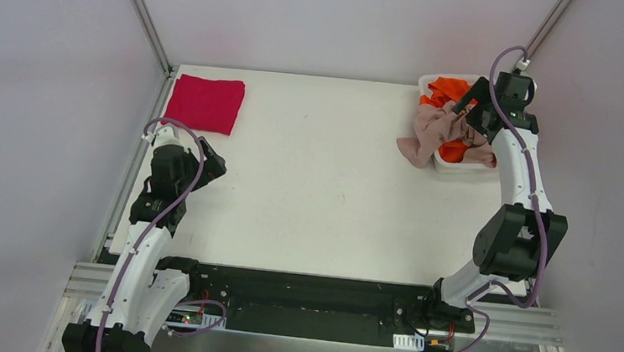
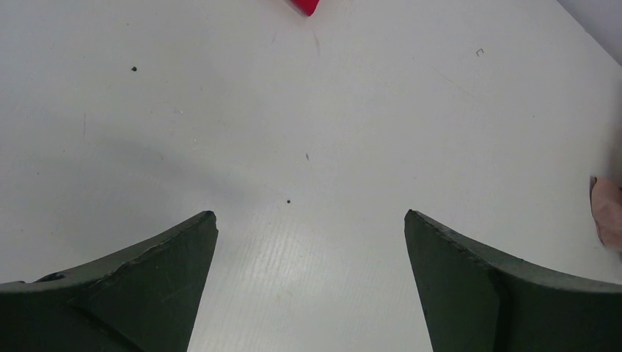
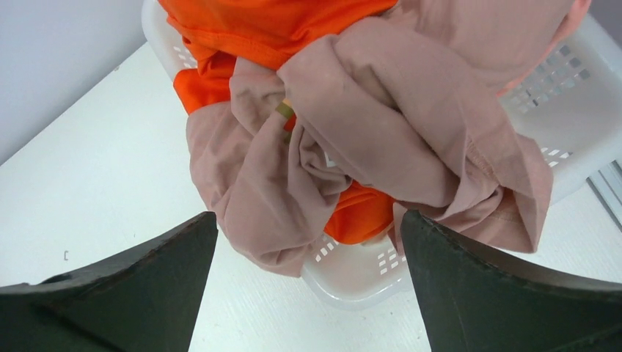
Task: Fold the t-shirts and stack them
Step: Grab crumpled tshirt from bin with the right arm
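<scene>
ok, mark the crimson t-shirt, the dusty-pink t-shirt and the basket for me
crimson t-shirt (image 1: pixel 205 103): top external view, middle of the folded cloth.
dusty-pink t-shirt (image 3: pixel 396 125): right wrist view, bunched middle fold.
basket (image 3: pixel 359 282): right wrist view, near rim.

You can cross the surface (image 1: pixel 317 176) freely between the crimson shirt (image 1: pixel 205 103) and the basket (image 3: pixel 352 286) draped with the dusty-pink shirt (image 1: pixel 430 135).

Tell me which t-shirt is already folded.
The crimson t-shirt, at the far left: it lies flat as a neat rectangle, while the dusty-pink t-shirt and orange t-shirt are crumpled in and over the white basket.
</scene>
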